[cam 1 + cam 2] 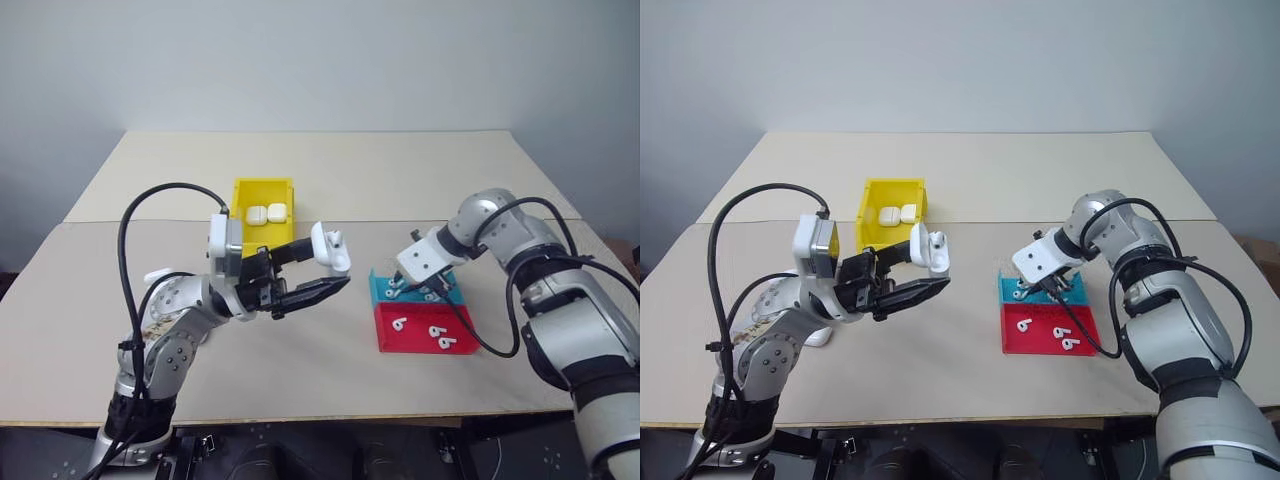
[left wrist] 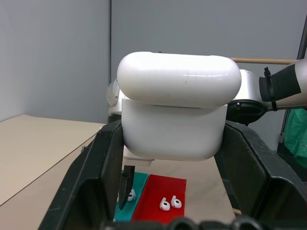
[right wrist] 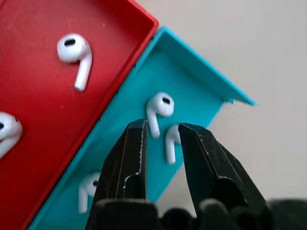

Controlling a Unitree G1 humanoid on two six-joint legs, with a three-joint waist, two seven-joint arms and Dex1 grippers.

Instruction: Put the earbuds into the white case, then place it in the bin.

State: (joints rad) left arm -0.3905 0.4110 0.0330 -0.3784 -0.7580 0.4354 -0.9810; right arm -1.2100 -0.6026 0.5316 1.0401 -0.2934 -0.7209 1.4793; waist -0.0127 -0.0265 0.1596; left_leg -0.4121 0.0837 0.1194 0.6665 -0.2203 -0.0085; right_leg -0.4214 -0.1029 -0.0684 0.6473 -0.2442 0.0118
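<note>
Earbuds (image 3: 160, 109) lie in the cyan tray (image 3: 201, 72), right under the R gripper (image 3: 160, 139). Its fingers are set narrow, tips down in the tray, w/ one bud's stem seen in the gap between them; a grip can't be told. More buds (image 1: 440, 338) are seen in the red tray (image 1: 425, 345), just beside it. The case (image 2: 175, 112), lid open, is held up off the table by the L gripper (image 1: 320, 280), squeezed betw. both fingers. The bin (image 1: 262, 190) sits behind the L gripper, w/ two more cases (image 1: 266, 213) inside.
</note>
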